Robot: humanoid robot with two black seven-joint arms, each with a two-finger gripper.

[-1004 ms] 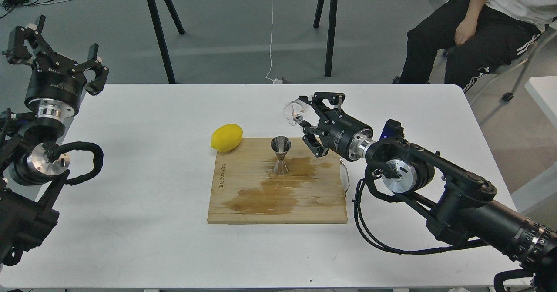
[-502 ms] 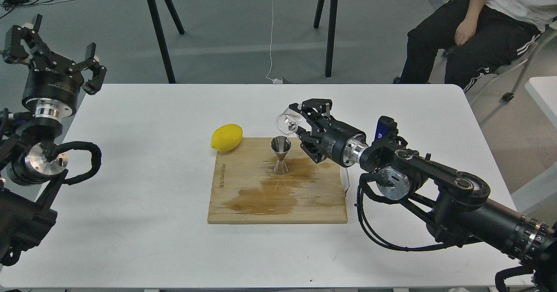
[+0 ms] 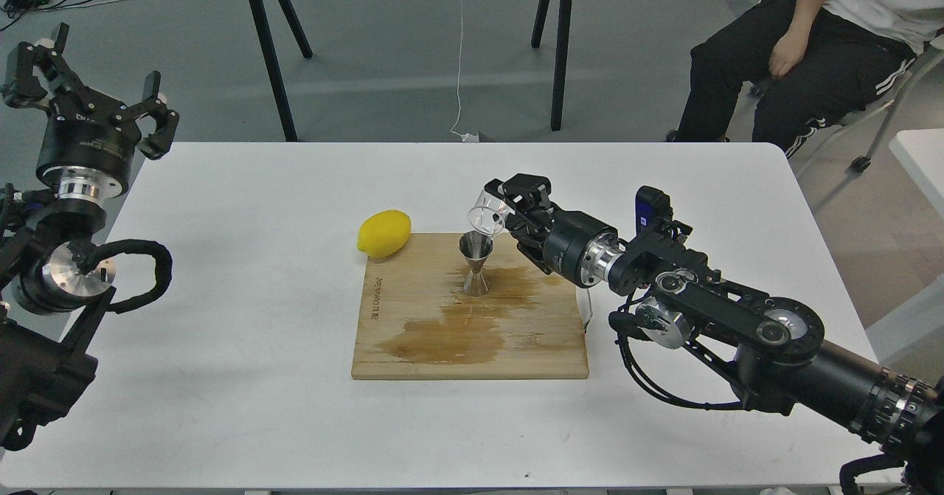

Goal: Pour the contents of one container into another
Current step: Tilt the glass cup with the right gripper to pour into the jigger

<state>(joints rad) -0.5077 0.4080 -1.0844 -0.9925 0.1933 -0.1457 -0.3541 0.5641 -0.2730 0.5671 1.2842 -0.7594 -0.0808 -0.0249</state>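
Desk: white, carries everything. A spill here has stayed on the board.

Cutting board: wood, mid-desk, with a broad dark wet stain across its middle and right. Risk: the wet surface may let the jigger slide if nudged.

Right gripper: reaches in from the right, fingers clamped on the glass cup. Risk: smooth glass may slip or twist in the grip as the wrist rolls; tilting too quickly would send liquid past the narrow target.

Left gripper: raised at the desk's left edge, fingers apart, holding nothing, well clear of the work. It offers no steadying of the jigger.

Lemon: rests at the board's far left corner, near the jigger but apart; could roll if the board is jolted.

Jigger: steel, hourglass-shaped, upright on the board. Narrow waist, small mouth: tips easily if touched, overflows quickly.

Glass cup: clear, tilted, lip just above the jigger's mouth. Contents too faint to judge.
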